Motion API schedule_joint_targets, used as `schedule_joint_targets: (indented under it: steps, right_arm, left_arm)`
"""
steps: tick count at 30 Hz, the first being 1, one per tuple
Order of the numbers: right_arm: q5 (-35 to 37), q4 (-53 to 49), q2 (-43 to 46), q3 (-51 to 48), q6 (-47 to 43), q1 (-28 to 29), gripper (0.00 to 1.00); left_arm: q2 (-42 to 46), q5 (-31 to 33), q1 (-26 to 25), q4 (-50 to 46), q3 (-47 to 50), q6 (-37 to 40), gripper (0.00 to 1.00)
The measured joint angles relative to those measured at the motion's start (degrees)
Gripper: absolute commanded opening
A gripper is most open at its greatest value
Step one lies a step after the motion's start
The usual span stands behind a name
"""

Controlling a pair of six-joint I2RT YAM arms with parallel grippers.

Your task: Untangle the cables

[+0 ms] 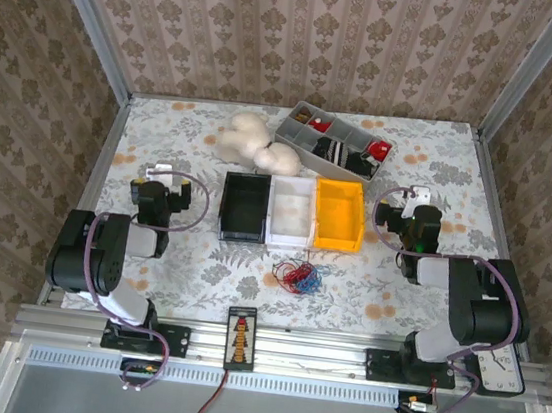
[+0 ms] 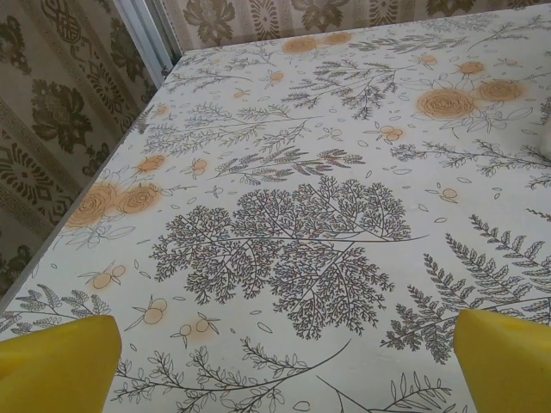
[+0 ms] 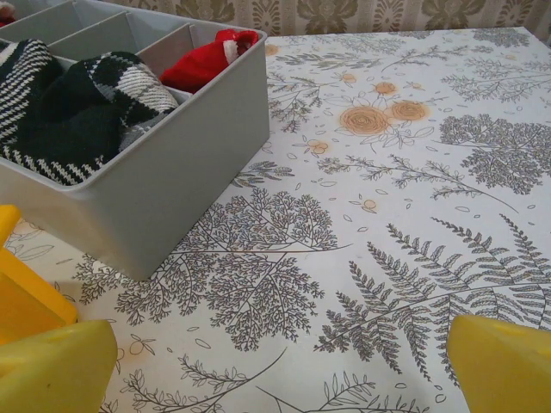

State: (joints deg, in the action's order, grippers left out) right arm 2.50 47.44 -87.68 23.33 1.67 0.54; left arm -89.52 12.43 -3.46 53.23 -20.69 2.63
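Here, the cables (image 1: 299,275) are seen bundled on the surface (image 1: 199,258); the left tool (image 2: 280,366) and right tool (image 3: 280,366) are released.

A flowered tablecloth (image 1: 199,258) covers the table, with patterned wallpaper (image 1: 318,30) behind. Three bins stand touching in a row at the middle: a black bin (image 1: 227,206) on the left, a white bin (image 1: 287,236) between, a yellow bin (image 1: 336,240) on the right. Behind them lies a grey divided tray (image 1: 303,147), set at a slant, holding a black-and-white checked cloth (image 3: 77,112) and a red thing (image 3: 202,64) (what it is cannot be told). Left of the tray sit white fluffy lumps (image 1: 254,138). On the near rail stands a small black panel (image 1: 240,338), and below it trails a red lead (image 1: 206,410).
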Motion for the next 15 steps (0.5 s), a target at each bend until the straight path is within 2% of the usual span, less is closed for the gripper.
schedule_joint_targets:
  steps: [15]
  right_arm:
    - [0.0,0.0,0.0,0.0,0.02,0.0,1.0]
  left_arm:
    - [0.0,-0.5,0.57,-0.02,0.0,0.0,1.0]
